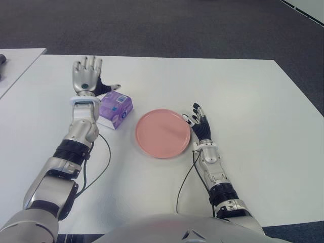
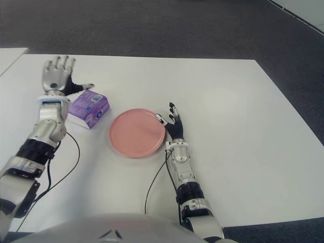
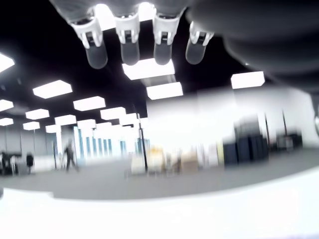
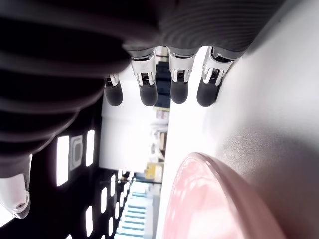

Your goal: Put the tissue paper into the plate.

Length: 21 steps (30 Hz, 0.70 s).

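A purple tissue pack (image 1: 115, 110) lies on the white table (image 1: 243, 96), just left of the pink plate (image 1: 162, 132). My left hand (image 1: 87, 76) is raised above the table behind and to the left of the pack, its fingers spread and its thumb (image 1: 112, 87) stretched toward the pack's far edge; it holds nothing. My right hand (image 1: 198, 121) shows at the plate's right rim, fingers extended and empty. The left wrist view shows straight fingertips (image 3: 129, 47) with only the room beyond. In the right wrist view the fingertips (image 4: 159, 92) are straight, with the plate's rim (image 4: 219, 199) beside them.
A second white table (image 1: 15, 63) stands at the far left with a dark object (image 1: 2, 61) on it. Black cables (image 1: 101, 167) run from both forearms across the table toward my body. Dark carpet lies beyond the far edge.
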### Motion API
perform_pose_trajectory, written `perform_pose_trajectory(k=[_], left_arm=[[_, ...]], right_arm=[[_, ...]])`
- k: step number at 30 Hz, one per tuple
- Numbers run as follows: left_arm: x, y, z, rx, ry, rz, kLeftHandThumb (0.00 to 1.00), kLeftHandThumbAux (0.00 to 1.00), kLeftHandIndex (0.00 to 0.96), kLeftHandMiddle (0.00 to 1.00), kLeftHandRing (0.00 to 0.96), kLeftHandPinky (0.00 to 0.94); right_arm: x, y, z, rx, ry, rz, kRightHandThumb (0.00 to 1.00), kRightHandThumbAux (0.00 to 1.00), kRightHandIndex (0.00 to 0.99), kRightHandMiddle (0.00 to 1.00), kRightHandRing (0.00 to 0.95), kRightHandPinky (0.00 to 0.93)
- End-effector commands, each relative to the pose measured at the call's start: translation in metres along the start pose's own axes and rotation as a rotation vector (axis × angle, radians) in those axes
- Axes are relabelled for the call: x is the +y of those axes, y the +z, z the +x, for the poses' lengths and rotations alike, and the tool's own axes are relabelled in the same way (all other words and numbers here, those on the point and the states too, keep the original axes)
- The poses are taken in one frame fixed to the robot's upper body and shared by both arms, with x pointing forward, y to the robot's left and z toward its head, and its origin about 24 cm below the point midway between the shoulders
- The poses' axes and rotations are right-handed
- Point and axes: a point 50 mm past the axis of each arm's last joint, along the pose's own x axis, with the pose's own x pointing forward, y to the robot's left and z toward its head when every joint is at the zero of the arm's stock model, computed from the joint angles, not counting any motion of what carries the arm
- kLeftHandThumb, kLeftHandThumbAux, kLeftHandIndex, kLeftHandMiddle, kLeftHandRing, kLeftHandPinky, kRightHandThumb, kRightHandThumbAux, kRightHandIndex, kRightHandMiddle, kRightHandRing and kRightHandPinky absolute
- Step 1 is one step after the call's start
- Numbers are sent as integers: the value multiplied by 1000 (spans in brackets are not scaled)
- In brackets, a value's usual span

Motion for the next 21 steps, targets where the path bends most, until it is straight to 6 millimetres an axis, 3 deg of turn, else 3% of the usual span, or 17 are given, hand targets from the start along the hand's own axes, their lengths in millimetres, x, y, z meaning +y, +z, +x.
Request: perform_pose_trajectory(k=[1,14,21], left_arm=[[-12,2,-2,-11,-130,26,0,253,0,0,0,0],[-13,19,-14,-59,-242,-6,0,234,0,0,0,0],[-27,37,-15,-102,-297,-12,0,232,0,0,0,0]], right_arm=[[2,-39,-21,196,18,-7,62,536,0,0,0,0],[2,-39,-20,182,15,9,72,541,0,0,0,0],[2,-44,-18,191,27,-5,70,523,0,0,0,0]])
